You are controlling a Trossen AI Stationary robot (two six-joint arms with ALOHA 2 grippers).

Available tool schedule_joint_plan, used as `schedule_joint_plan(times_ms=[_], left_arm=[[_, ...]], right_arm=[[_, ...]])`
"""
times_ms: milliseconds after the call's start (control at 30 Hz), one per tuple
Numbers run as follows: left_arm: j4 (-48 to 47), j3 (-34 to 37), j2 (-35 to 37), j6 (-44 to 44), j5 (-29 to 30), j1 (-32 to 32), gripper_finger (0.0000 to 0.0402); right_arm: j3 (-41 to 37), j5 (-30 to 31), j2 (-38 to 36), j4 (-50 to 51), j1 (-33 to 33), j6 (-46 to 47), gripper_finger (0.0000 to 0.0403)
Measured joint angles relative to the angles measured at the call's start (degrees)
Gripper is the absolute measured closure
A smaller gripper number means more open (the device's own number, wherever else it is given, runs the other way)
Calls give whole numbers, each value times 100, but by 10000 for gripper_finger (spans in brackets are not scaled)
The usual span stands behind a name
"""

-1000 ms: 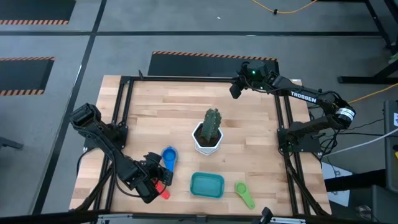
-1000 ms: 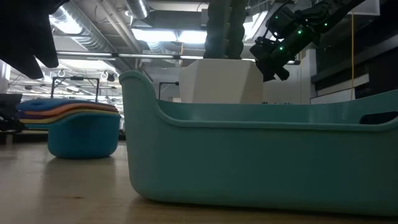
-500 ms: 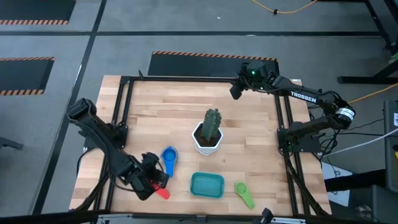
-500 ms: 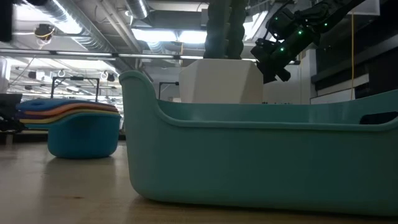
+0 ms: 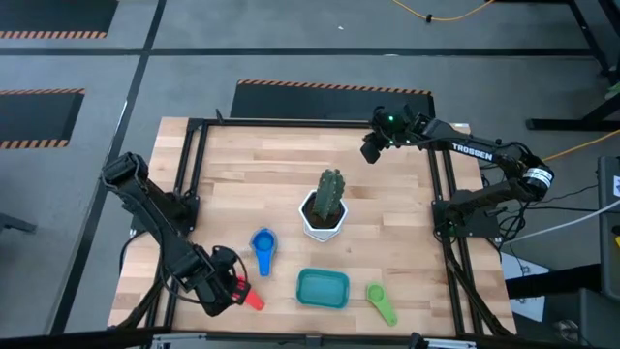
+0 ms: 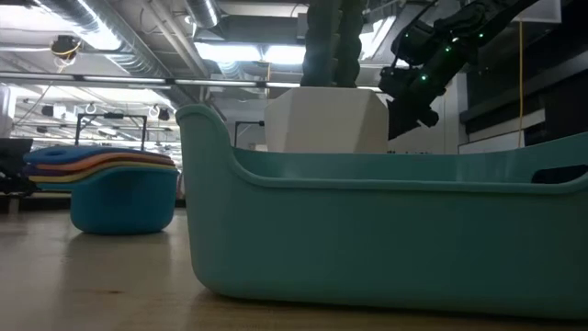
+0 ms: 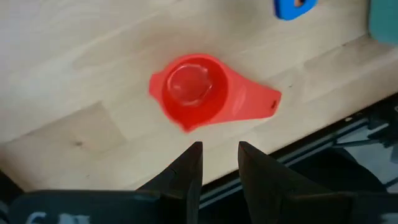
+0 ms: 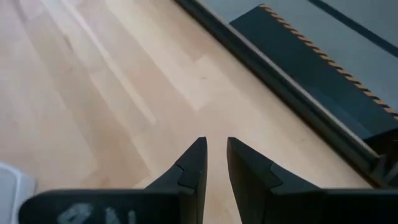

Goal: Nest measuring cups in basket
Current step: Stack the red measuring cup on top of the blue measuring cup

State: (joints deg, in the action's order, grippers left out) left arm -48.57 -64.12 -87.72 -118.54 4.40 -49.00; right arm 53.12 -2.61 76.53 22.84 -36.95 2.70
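The red measuring cup (image 7: 194, 93) sits mouth-up on the wood near the table's near edge, also visible from above (image 5: 251, 300). My left gripper (image 7: 219, 149) hovers just short of it, fingers a little apart and touching nothing; from above it (image 5: 231, 289) is left of the cup. A stack of nested cups (image 5: 263, 241), dark blue outermost, stands nearby, its coloured rims layered (image 6: 101, 165). The teal basket (image 5: 323, 288) holds nothing that I can see. A green cup (image 5: 380, 302) lies right of it. My right gripper (image 5: 369, 149) hangs slightly open over the far right of the table.
A white pot with a green cactus (image 5: 326, 208) stands mid-table, just behind the basket. A black metal frame (image 5: 194, 126) borders the table. Bare wood lies across the far half and between the stack and the left frame rail.
My left gripper has drawn back from beside the blue stack toward the table's near left corner, leaving the low view. The red cup stays on the table. My right gripper has dropped slightly toward the table.
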Motion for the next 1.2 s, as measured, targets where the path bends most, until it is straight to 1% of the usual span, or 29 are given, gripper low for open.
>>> schedule_joint_plan(times_ms=[267, 400, 733, 1200], left_arm=[[-252, 0, -29, -544, 81, -215, 307], [-353, 0, -183, -584, 79, -223, 307], [-340, 0, -769, -582, 58, -218, 307], [-319, 0, -1314, -584, 41, -216, 307]], right_arm=[[0, 0, 0, 117, 409, 0, 335], [0, -2, 0, 213, 527, 54, 335], [0, 0, 0, 239, 569, 131, 335], [0, 0, 0, 233, 569, 131, 335]])
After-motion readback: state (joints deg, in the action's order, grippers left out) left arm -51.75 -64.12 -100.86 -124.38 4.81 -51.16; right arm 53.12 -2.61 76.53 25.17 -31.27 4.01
